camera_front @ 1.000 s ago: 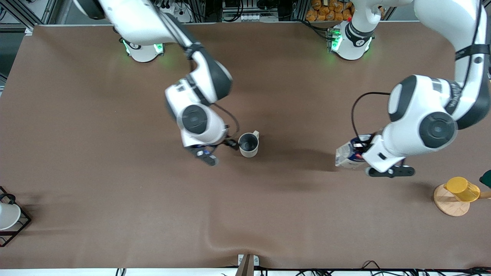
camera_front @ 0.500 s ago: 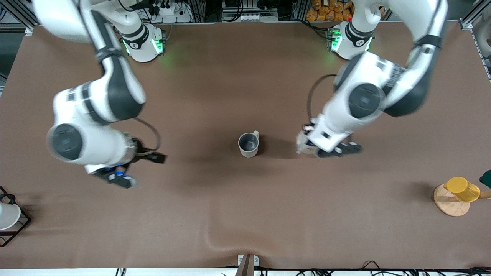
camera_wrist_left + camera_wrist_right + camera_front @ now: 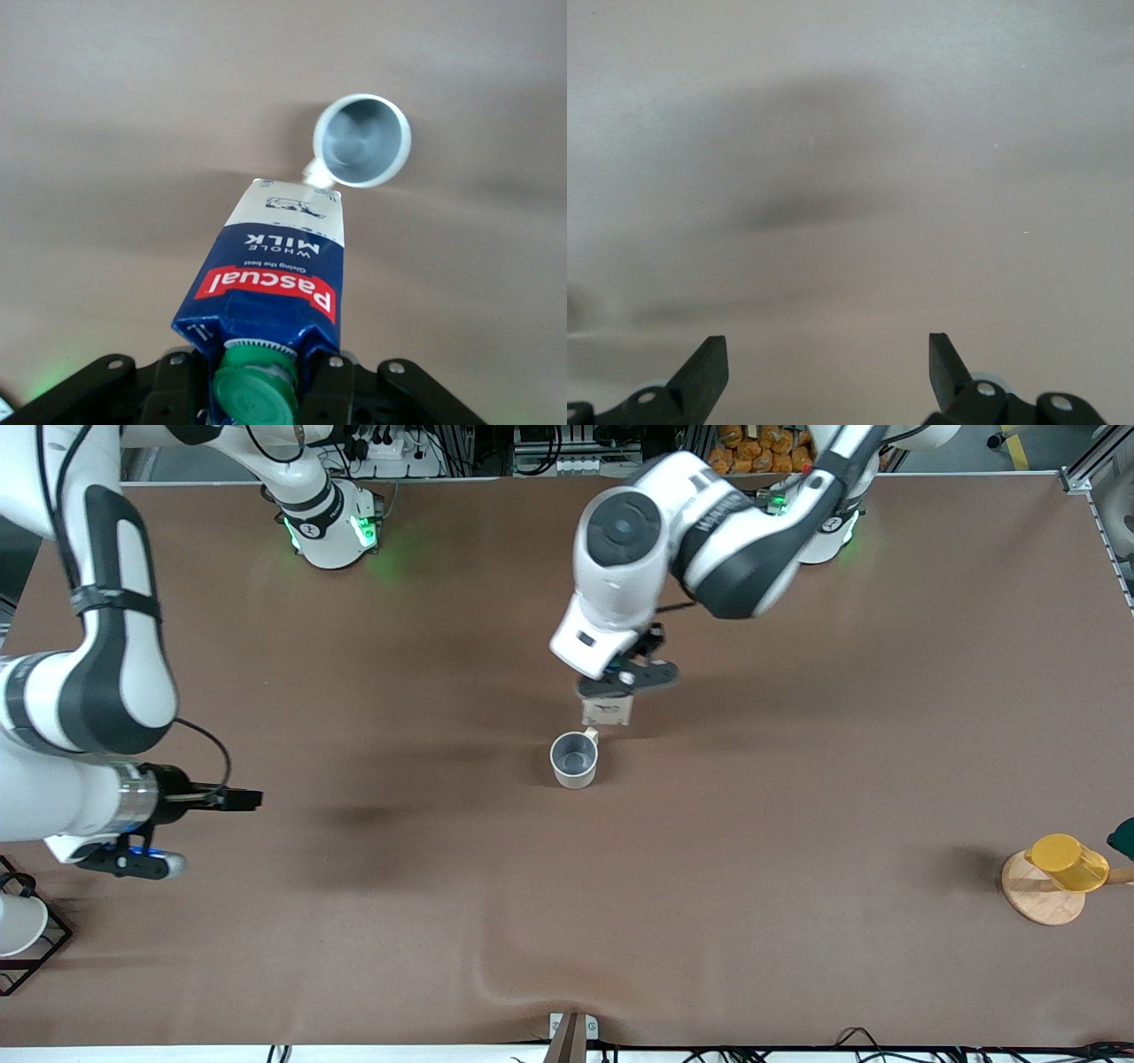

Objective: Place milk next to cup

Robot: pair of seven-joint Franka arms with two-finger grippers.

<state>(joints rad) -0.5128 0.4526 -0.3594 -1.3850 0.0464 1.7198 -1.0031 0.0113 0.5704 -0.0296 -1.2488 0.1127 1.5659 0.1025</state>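
Note:
The milk point(image 3: 608, 710), a dark blue carton with a green cap and a red label band, hangs in my left gripper point(image 3: 625, 682), which is shut on its top. In the left wrist view the milk point(image 3: 275, 283) points down between the fingers of the left gripper point(image 3: 251, 382), its whitish base close to the handle of the cup point(image 3: 361, 142). The cream cup point(image 3: 574, 760) with a grey inside stands upright mid-table; the carton is over the spot beside its handle. My right gripper point(image 3: 133, 861) is open and empty over bare table point(image 3: 833, 221) at the right arm's end; it also shows in the right wrist view point(image 3: 827, 363).
A bright yellow cup point(image 3: 1067, 862) lies on a round wooden disc point(image 3: 1036, 895) at the left arm's end. A white cup point(image 3: 16, 923) sits in a black wire stand point(image 3: 53, 948) at the right arm's end. The brown cloth has a ridge point(image 3: 523, 979) near the front edge.
My left arm carried the milk from the left arm's end to a spot beside the cup. My right arm drew away from the cup toward the right arm's end.

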